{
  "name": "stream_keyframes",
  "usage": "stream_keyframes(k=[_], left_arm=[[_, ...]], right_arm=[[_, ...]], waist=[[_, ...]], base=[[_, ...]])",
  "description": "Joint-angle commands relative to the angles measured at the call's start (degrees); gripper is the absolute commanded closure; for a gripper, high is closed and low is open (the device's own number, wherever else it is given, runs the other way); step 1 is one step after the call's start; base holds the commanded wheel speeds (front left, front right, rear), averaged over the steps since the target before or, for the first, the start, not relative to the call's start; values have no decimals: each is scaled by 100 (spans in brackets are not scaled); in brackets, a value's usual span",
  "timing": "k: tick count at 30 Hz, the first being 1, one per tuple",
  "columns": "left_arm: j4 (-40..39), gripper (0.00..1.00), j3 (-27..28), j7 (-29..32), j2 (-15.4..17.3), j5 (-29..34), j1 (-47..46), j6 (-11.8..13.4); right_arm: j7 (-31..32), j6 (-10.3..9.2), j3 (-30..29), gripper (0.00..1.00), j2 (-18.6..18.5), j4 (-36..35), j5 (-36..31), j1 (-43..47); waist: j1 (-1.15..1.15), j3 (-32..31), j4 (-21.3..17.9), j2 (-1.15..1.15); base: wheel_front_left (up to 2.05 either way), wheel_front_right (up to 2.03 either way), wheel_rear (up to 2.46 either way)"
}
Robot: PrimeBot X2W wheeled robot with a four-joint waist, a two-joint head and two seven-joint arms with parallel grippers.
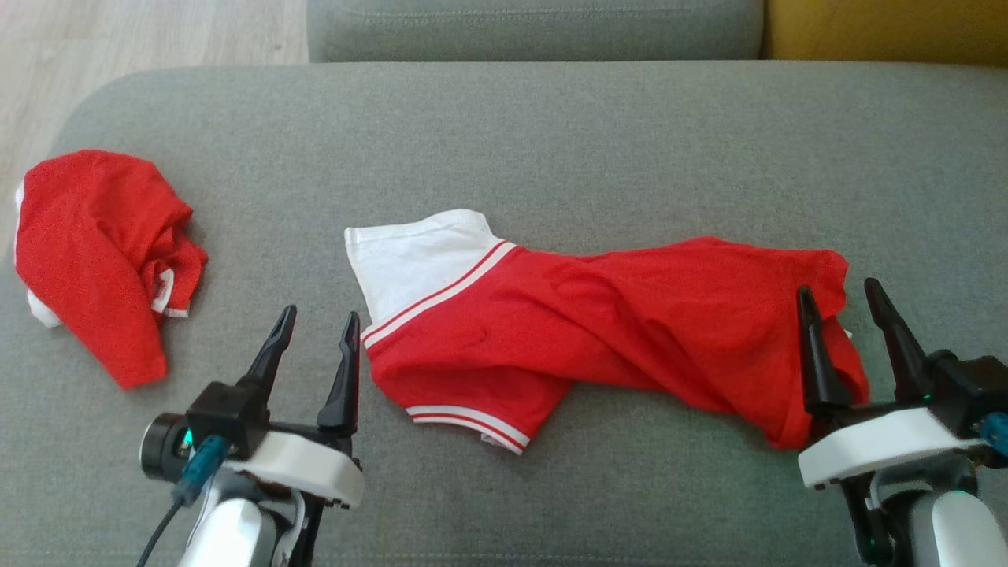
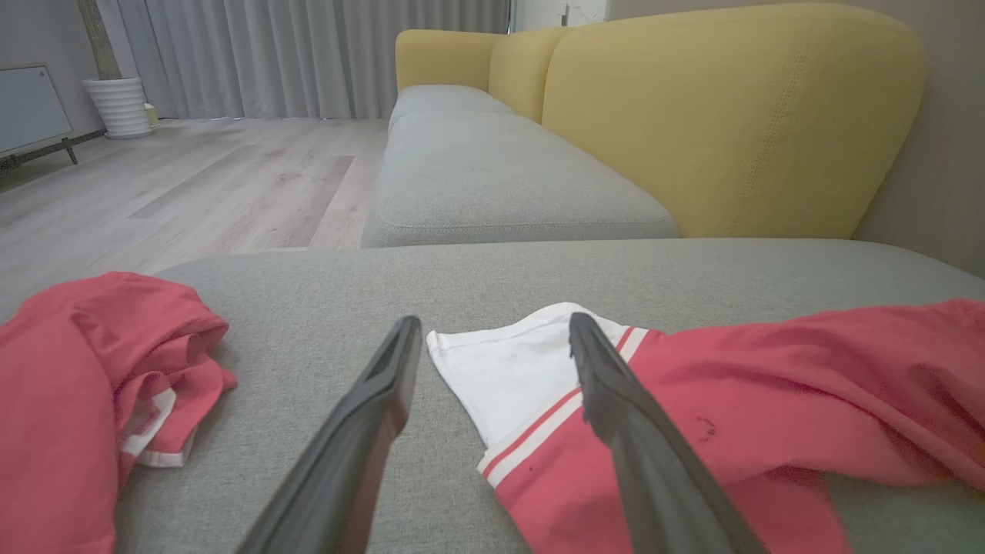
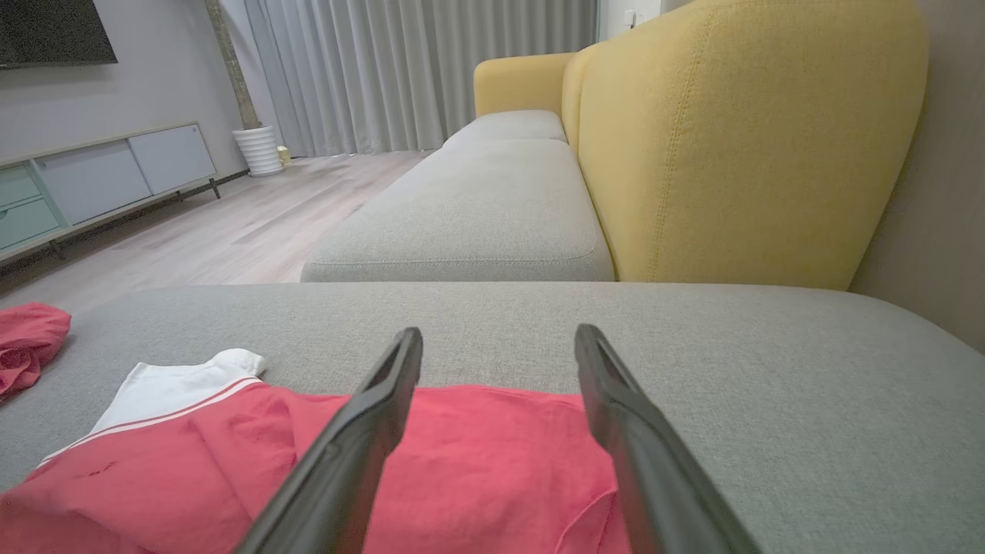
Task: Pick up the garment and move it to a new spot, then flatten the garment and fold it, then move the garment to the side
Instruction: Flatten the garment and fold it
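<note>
The grey seat cushion [image 1: 551,134] of a sofa carries all the work items. A second grey cushion [image 1: 535,27] adjoins its far edge, and a yellow backrest [image 2: 731,115] runs along the right side of the second one. Pale wooden floor [image 1: 118,47] lies beyond the cushion's far left corner, and grey curtains [image 2: 308,54] hang at the end of the room.

The garment [image 1: 614,315] is red with a white sleeve [image 1: 409,256] and white stripe trim. It lies stretched sideways across the middle of the cushion, towards the near edge. It is wrinkled and partly twisted along its length. The sleeve end points to the robot's left and the bunched red end to the right.

A second red garment [image 1: 94,252] lies crumpled near the cushion's left edge, well apart from the first.

The left fingers [image 1: 344,370] stand wide apart just beside the sleeve end of the garment. In the left wrist view, one finger is over bare cushion and the other overlaps the white sleeve.

The right fingers [image 1: 815,354] also stand wide apart, at the garment's right end. One finger is over the red cloth and the other is just past its edge. Whether the right pair touches the cloth cannot be told.
</note>
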Motion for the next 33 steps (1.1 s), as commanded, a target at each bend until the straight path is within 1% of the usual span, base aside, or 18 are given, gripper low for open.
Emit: stream_keyframes(k=[1, 3, 6, 7, 11, 15, 18, 19, 21, 26, 27, 28, 29, 33], left_arm=[[-169, 0, 159, -40, 66, -10, -306, 35], [-129, 0, 145, -30, 36, -31, -433, 19], [66, 0, 113, 77, -37, -118, -816, -80], [339, 0, 107, 220, -93, -194, -1179, -148], [1109, 0, 128, 406, -235, -416, -1984, -316], [2237, 0, 241, 605, -285, -686, -2638, -485], [3014, 0, 337, 606, -270, -783, -2999, -498], [3014, 0, 337, 606, -270, -783, -2999, -498], [3462, 0, 393, 555, -254, -835, -3176, -505], [4366, 0, 401, 564, -287, -1014, -3489, -711], [4494, 26, 387, 549, -293, -1036, -3545, -750], [4608, 74, 373, 521, -299, -1055, -3598, -782], [4709, 100, 358, 482, -304, -1069, -3648, -808], [5012, 100, 282, 272, -319, -1082, -3801, -878]], right_arm=[[-37, -5, 145, 0, -22, -191, 55, -222], [-40, -5, 147, 0, -22, -199, 69, -260], [-38, -5, 149, 0, -22, -213, 92, -339], [-34, -5, 166, 0, -22, -220, 82, -403], [-33, -5, 234, 0, -22, -208, 77, -577], [-63, -5, 303, 0, -22, -138, 82, -728], [-110, -5, 302, 0, -22, -59, 105, -790], [-110, -5, 302, 0, -22, -59, 105, -790], [-137, -5, 290, 0, -22, -7, 126, -804], [-174, -5, 260, 0, -22, 98, 168, -834], [-177, -5, 261, 0, -22, 112, 171, -848], [-181, -5, 258, 0, -22, 127, 174, -861], [-182, -5, 250, 0, -22, 141, 175, -873], [-176, -5, 182, 0, -22, 217, 188, -921]], waist=[[0, 40, -9, 0], [0, 120, -17, 0], [0, 287, -27, 0], [0, 422, -58, 0], [0, 724, -155, 0], [0, 969, -283, 0], [0, 1065, -356, 0], [0, 1065, -356, 0], [0, 1094, -392, 0], [0, 1143, -446, 0], [0, 1152, -456, 0], [0, 1155, -463, 0], [0, 1156, -466, 0], [0, 1135, -456, 0]], base=[[0, 0, 0], [0, 0, 0], [0, 0, 0], [0, 0, 0], [0, 0, 0], [0, 0, 0], [0, 0, 0], [0, 0, 0], [0, 0, 0], [0, 0, 0], [0, 0, 0], [0, 0, 0], [0, 0, 0], [0, 0, 0]])
